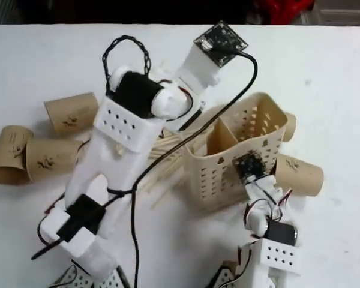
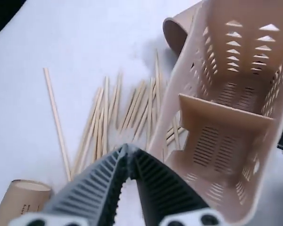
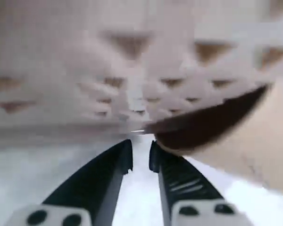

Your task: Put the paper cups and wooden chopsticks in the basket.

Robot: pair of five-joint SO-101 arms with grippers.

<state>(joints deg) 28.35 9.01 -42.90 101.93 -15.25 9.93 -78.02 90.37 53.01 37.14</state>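
Ribbed black fingers [image 2: 100, 184], slotted beige plastic basket [image 2: 247, 54]

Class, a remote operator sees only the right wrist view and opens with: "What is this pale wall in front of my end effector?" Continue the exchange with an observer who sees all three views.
Observer: It is the basket. A divider splits it into two compartments.
Operator: Where are the chopsticks?
Observer: They lie loose on the table beside the basket, near the left end effector.
Operator: Anything else to collect?
Observer: Three cups lie on their sides near the high view's left edge.
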